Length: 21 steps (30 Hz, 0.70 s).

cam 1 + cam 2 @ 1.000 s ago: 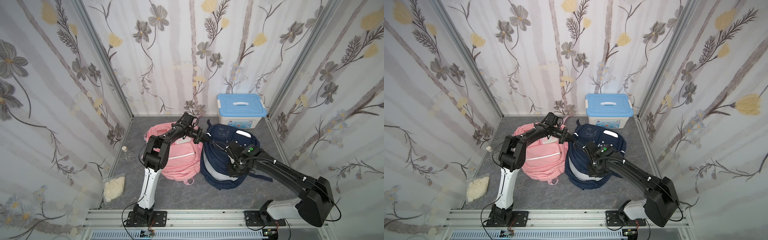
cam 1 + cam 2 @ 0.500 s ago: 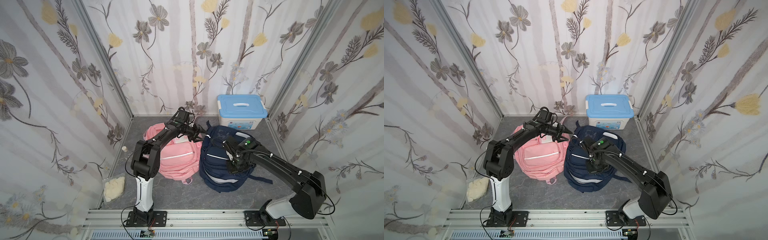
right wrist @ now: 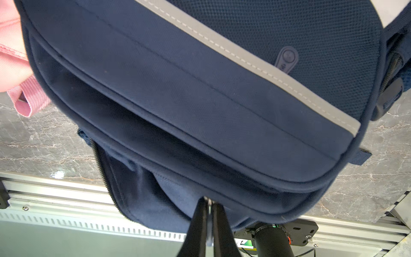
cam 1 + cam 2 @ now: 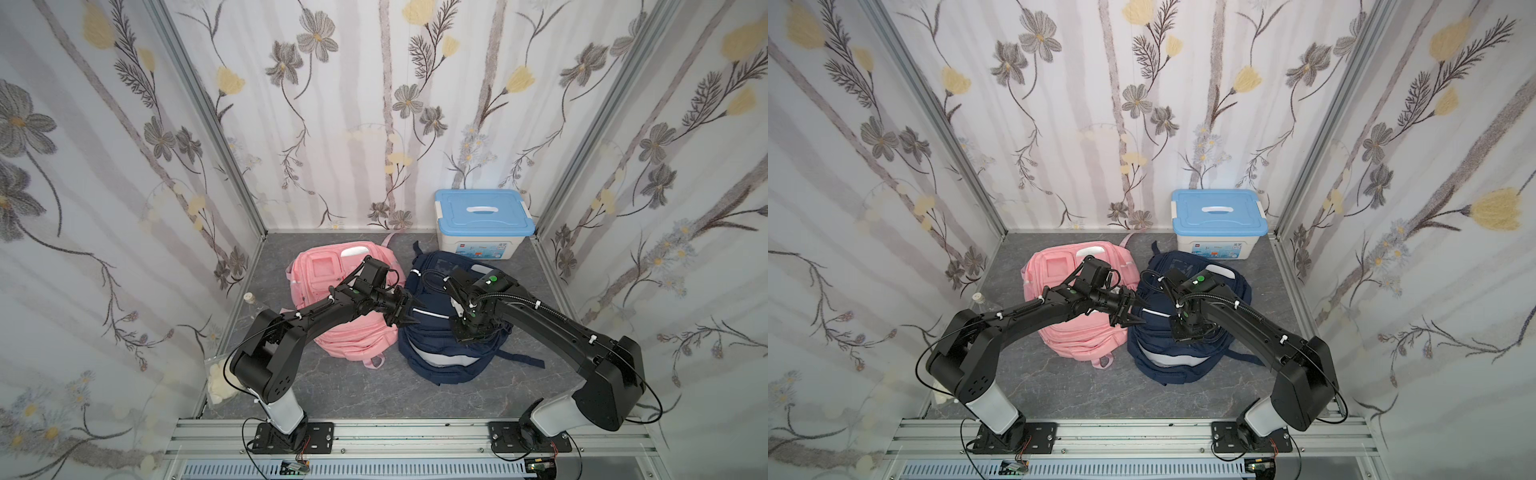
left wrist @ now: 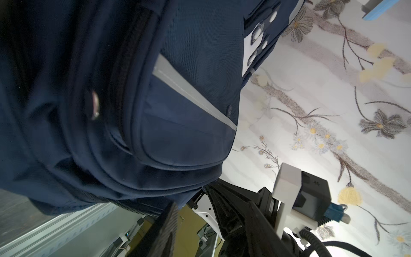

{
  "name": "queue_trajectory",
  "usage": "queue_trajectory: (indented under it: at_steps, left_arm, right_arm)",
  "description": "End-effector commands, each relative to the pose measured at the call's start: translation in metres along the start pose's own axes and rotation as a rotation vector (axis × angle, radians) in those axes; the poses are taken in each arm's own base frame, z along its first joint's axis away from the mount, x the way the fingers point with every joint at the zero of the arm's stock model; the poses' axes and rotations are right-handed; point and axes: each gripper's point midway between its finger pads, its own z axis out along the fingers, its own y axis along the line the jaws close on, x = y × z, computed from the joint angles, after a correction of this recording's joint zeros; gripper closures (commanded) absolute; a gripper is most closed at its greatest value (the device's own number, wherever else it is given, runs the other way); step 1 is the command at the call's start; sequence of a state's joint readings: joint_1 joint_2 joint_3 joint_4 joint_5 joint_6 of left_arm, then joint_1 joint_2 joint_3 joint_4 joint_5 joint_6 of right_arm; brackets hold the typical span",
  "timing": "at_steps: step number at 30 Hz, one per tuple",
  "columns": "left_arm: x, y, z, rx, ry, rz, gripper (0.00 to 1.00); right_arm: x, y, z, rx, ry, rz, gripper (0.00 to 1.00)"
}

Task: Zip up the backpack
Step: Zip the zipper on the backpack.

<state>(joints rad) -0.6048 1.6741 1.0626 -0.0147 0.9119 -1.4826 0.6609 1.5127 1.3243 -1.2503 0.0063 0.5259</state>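
The navy backpack is lying on the grey tabletop, just beside a pink backpack. The right pincer is clamping its metal zipper pull. The left pincer is hovering alongside the navy backpack, fingers apart.

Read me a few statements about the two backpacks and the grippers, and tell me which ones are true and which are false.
1. The right gripper is shut on a zipper pull of the navy backpack. True.
2. The left gripper is clamped on the pink backpack. False: its jaws stand open at the navy backpack's edge, with nothing between them.
3. The storage box has its blue lid off. False: the lid is on.
4. The pink backpack lies beside the navy one, on the robot's left. True.
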Motion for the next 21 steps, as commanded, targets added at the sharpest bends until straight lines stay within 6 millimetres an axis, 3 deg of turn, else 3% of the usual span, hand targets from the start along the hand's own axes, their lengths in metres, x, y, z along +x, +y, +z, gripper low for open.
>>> queue_trajectory:
  at_steps: [1, 8, 14, 21]
  left_arm:
    - [0.009, -0.025, 0.001, 0.102, -0.026, -0.054, 0.48]
    - [0.035, -0.022, 0.03, 0.118, -0.027, -0.103, 0.47]
    - [0.043, -0.012, 0.064, 0.126, -0.018, -0.147, 0.49]
    - [0.038, -0.002, 0.076, 0.096, -0.035, -0.168, 0.53]
  right_arm:
    - [-0.033, 0.008, -0.001, -0.006, -0.12, 0.011, 1.0]
    - [-0.041, 0.011, 0.004, 0.008, -0.118, -0.032, 1.0]
    - [-0.048, 0.012, 0.003, 0.003, -0.135, -0.052, 1.0]
    - [-0.05, 0.013, 0.003, -0.016, -0.136, -0.076, 1.0]
